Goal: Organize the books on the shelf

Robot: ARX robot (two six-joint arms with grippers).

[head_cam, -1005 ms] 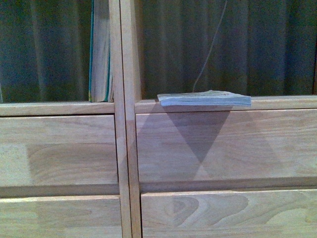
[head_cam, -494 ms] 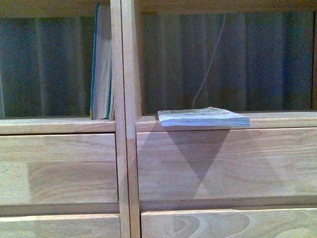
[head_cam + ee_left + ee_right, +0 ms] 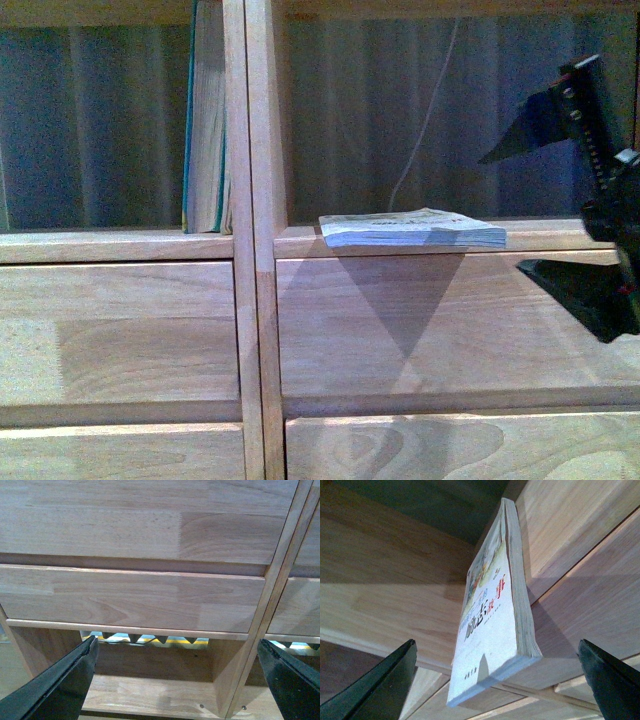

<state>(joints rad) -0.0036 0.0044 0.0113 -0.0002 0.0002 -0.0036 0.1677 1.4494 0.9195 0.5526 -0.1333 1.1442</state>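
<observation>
One paperback [image 3: 412,229] overhanging shelf [image 3: 130,246] edge

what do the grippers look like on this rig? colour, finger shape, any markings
Both are black. The right gripper has two pointed, wedge-shaped fingers mounted on a straight black rail with small screw heads, and a tiny red spot shows near its base. The left gripper has the same tapered, slightly glossy black fingers. No cables, labels or lettering are visible.
</observation>
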